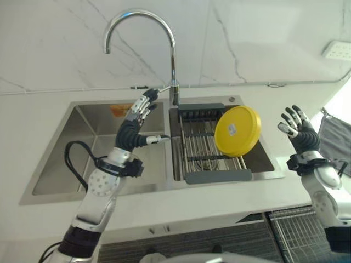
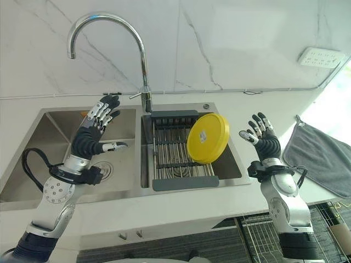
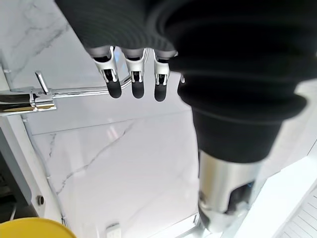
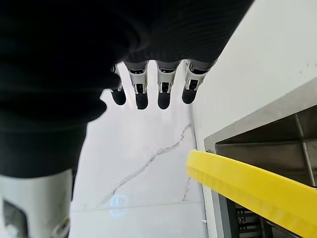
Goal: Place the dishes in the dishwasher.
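Yellow plate on edge in sink rack, both hands raised and empty.

Plate [image 1: 237, 131] leans upright in the rack [image 1: 211, 149], right basin, centre-right of frame. Left hand [image 1: 141, 112] at centre-left over the left basin, fingers spread, near the tap [image 1: 143, 33]. Right hand [image 1: 296, 126] at right edge, fingers splayed, apart from plate. Grey cloth [image 2: 321, 155] on counter, far right.

Kitchen: double steel sink [image 1: 93, 129], gooseneck faucet [image 1: 141, 38], marble-look wall [image 1: 263, 38], white counter [image 1: 164, 211].
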Robot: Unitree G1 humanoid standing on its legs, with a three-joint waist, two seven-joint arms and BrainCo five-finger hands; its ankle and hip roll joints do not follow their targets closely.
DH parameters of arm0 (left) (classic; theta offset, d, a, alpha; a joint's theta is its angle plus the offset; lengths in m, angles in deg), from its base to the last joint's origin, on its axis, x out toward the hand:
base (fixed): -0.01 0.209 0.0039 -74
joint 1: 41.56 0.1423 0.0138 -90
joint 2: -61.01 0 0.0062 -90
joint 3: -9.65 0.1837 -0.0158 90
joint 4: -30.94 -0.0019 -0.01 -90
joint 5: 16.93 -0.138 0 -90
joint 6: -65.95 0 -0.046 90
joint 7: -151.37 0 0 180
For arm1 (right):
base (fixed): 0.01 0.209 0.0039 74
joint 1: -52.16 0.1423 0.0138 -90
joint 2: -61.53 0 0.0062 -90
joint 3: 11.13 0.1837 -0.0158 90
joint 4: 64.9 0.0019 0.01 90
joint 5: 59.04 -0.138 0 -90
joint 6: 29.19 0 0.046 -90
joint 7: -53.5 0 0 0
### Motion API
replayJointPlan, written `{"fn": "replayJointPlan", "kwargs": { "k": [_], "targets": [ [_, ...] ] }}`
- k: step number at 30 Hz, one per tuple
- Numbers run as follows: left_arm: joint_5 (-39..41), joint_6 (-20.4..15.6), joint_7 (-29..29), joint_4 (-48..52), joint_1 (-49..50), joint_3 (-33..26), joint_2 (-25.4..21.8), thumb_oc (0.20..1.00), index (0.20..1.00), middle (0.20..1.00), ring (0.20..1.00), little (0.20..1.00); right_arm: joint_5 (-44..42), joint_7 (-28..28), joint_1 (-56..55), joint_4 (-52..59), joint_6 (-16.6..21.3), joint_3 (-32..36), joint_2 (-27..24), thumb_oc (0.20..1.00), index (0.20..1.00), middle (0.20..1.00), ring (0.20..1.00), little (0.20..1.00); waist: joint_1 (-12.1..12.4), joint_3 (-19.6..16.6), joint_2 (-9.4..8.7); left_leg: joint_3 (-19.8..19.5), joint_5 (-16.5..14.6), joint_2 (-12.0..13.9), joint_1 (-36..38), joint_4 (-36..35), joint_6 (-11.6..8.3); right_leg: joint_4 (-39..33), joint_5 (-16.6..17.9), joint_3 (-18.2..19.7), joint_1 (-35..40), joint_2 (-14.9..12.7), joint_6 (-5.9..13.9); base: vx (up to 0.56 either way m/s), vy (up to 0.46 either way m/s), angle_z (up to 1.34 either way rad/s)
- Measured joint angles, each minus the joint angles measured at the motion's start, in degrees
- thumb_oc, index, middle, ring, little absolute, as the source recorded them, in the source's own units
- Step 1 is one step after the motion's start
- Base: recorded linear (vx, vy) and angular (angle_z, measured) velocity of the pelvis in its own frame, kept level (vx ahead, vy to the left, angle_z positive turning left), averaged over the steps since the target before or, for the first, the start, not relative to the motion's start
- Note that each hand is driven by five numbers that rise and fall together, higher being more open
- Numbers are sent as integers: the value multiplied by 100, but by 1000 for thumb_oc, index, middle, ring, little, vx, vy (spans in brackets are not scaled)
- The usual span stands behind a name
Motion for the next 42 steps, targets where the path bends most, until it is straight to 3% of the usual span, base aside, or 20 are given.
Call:
{"fn": "replayJointPlan", "kwargs": {
  "k": [12,42],
  "targets": [
    [-1,1,-25,0,1,0,-12,1000,1000,1000,1000,1000,-2,155,5,-210,-438,-201,-2,1000,1000,1000,1000,1000,9,-14,-19,-19,12,4,-1,-1,4,-1,1,-29,17,1,-2,0,0,0],
    [1,0,-128,-148,-2,7,-71,1000,1000,1000,1000,1000,-352,454,249,-1096,-674,-426,17,1000,1000,1000,1000,1000,155,-94,21,-138,59,2,7,-1,3,-3,2,-100,94,1,-6,-3,1,1]
  ]
}}
